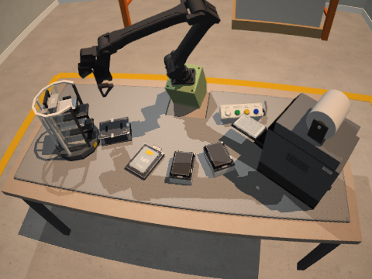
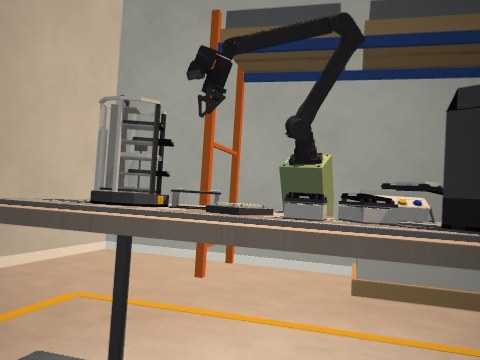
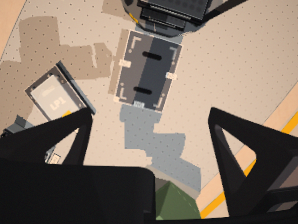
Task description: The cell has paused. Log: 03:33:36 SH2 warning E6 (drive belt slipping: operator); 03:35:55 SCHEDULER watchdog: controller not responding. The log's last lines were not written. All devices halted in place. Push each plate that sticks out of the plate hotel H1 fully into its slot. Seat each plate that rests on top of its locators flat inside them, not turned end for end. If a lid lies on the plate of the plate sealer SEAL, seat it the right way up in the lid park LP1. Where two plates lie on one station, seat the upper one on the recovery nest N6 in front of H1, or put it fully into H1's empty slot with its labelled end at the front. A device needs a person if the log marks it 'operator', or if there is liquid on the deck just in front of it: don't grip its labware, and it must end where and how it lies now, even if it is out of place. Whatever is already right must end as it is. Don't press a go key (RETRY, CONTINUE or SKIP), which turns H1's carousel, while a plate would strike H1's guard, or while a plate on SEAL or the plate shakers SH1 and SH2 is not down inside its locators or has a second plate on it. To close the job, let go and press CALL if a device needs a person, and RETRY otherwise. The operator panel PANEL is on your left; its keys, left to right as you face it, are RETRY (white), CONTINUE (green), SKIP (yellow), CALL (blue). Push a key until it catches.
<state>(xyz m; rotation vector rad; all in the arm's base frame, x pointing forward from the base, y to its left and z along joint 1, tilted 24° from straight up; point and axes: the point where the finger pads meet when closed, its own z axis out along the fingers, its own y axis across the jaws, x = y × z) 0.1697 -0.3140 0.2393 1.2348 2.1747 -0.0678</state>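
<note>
Jaws: spread wide on the black parallel gripper (image 1: pixel 105 88), nothing between the fingers.
Top view, arm: black six-joint arm (image 1: pixel 147 23) rises from a green block pedestal (image 1: pixel 195 87), folds at a high elbow and reaches out over the table's back edge, gripper hanging above the surface, well clear of it.
Top view, plate hotel: round glass-walled tower with black shelves (image 1: pixel 50 87) at one end of the table; plates sit in its slots, but I cannot tell which stick out.
Top view, nest: low black recovery nest with pale corner locators (image 1: pixel 115 129) just beside the tower.
Top view, other stations: flat grey lid park with a yellow mark (image 1: pixel 144 160), then two shakers with dark plates (image 1: pixel 182 166) (image 1: pixel 218 156); the second plate lies askew.
Top view, panel: pale key box with white, green, yellow and blue keys (image 1: pixel 241 111), a white dotted plate (image 1: pixel 249 125) in front of it beside the black sealer with its white roll (image 1: pixel 306 151).
Top view, surface: grey perforated mat on a wooden table (image 1: pixel 186 221) ringed by a yellow floor line.
Exterior view: gripper (image 2: pixel 207 105) level with the tower's top (image 2: pixel 130 100), beside it; orange ladder and blue racking behind.
Wrist view: two black fingers frame the nest (image 3: pixel 150 70) below, tower base above it.
</note>
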